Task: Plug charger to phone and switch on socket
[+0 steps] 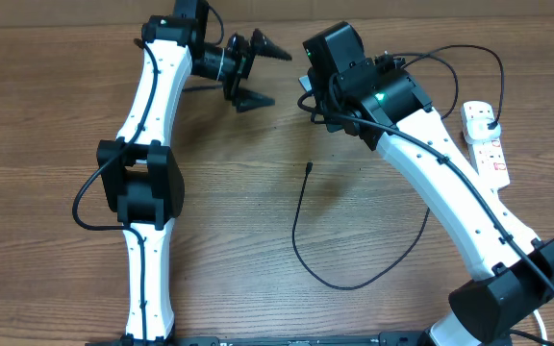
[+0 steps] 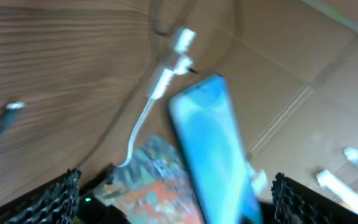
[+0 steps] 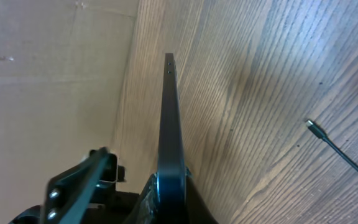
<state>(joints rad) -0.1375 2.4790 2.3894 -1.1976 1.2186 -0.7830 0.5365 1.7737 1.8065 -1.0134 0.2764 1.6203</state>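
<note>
My right gripper [image 3: 169, 182] is shut on the phone [image 3: 169, 118] and holds it on edge above the table. In the left wrist view the phone's light-blue screen [image 2: 211, 149] shows, blurred. In the overhead view the right wrist [image 1: 339, 67] hides most of it. My left gripper [image 1: 256, 72] is open and empty, just left of the phone. The charger's connector tip [image 1: 311, 166] lies loose on the table, and it shows in the right wrist view [image 3: 311, 126]. Its black cable [image 1: 349, 285] loops toward the plug [image 1: 490, 121] in the white socket [image 1: 486, 144] at the right.
A cardboard wall [image 3: 48, 68] runs along the table's far edge, close behind both grippers. The right arm's white links [image 1: 450, 192] cross over the cable loop. The left arm [image 1: 147, 173] stands at the left.
</note>
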